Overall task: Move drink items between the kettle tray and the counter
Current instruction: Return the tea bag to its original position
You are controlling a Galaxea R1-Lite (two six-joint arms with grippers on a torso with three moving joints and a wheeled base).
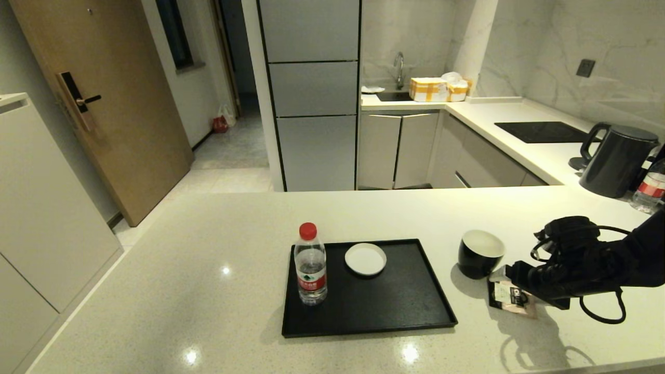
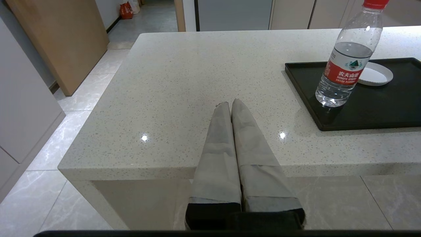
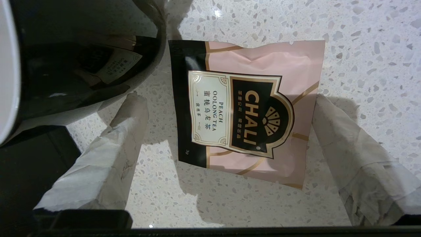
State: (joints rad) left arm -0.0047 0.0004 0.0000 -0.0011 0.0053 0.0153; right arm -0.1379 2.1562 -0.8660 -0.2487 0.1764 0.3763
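Observation:
The pink-and-black tea sachet lies flat on the cream speckled counter, right of the black tray. My right gripper hangs low over it, open, one finger on each side of the sachet and neither pressing it. The black cup with a white inside stands upright on the counter just beyond the sachet, close to one finger. My left gripper is shut on nothing, parked off the counter's near left edge.
On the tray stand a red-capped water bottle and a small white saucer. A dark kettle and another bottle stand at the far right; a glossy hob panel lies behind.

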